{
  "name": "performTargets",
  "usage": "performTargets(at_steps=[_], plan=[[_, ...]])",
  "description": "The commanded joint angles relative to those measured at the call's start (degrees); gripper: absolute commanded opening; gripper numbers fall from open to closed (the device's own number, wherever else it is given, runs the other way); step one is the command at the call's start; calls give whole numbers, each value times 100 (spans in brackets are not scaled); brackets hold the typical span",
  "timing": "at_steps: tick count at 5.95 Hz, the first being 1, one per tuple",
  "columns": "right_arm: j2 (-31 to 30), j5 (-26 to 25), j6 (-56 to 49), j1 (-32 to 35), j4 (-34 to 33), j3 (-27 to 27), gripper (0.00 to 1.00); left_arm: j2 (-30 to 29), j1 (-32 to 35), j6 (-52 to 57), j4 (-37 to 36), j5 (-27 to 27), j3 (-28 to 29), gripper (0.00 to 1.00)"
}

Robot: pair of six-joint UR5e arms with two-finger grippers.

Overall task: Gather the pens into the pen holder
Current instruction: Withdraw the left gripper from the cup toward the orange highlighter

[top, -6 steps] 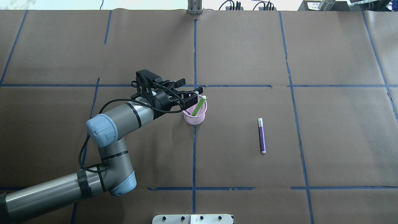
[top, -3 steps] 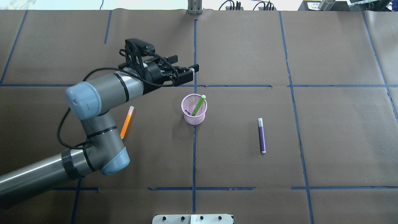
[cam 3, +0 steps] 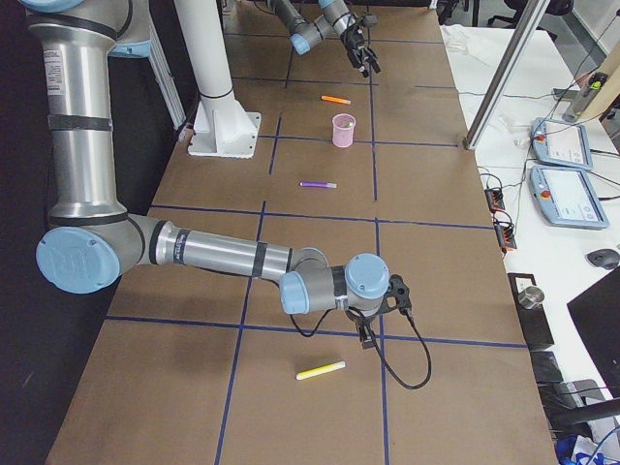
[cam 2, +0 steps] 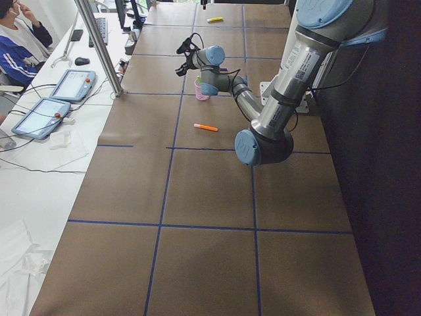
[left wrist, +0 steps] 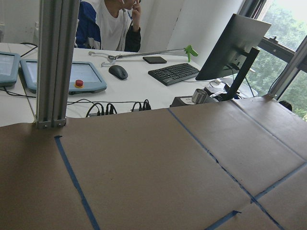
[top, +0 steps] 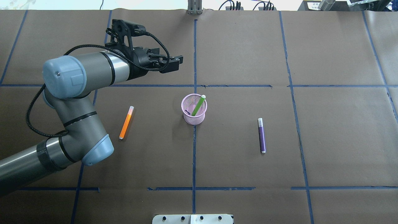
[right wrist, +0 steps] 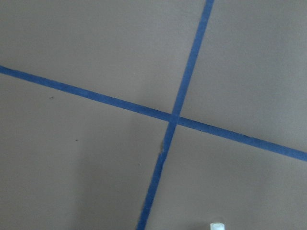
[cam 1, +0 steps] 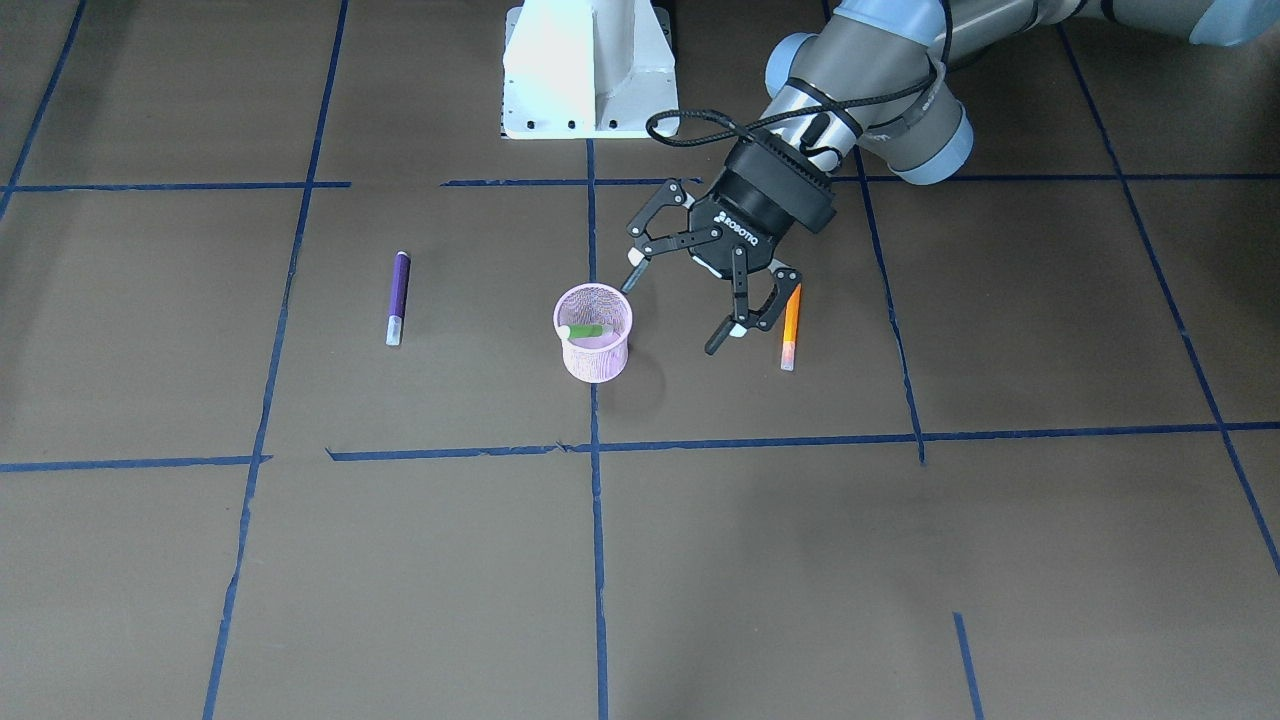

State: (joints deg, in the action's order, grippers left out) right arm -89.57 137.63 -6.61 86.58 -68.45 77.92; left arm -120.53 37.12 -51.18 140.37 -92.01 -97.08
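The left arm (top: 102,67) had grey metal tubes, pale blue round caps on the joints and black rings between the parts. A black braided cable (top: 26,116) hung along it in loops. The left gripper (cam 1: 672,315) was black, with white ROBOTIQ letters and small white pads inside the fingers.

Brown paper covered the table (top: 326,124), divided by blue tape lines (top: 194,155). An aluminium post (left wrist: 53,62) stood at its far edge. Beyond it a white desk (left wrist: 158,91) carried a teach pendant (left wrist: 81,76), mouse (left wrist: 118,72), keyboard (left wrist: 175,73) and monitor (left wrist: 230,48), with a seated operator (left wrist: 108,26) behind.
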Motion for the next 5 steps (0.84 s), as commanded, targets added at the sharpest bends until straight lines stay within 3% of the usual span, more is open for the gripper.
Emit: performTargets(at_steps=[1,3,5], plan=[[-17,-270,-156,0,410,-540,100,196,76,11,-1528,-570,-309,100],[-262,-448,-332,-35,700,-673,100,460,312,11,-2291,-1315,-558,100],[-298,-597,-288,-246,1285,-882,100,565,384,72,-2497,-1408,-558,100]])
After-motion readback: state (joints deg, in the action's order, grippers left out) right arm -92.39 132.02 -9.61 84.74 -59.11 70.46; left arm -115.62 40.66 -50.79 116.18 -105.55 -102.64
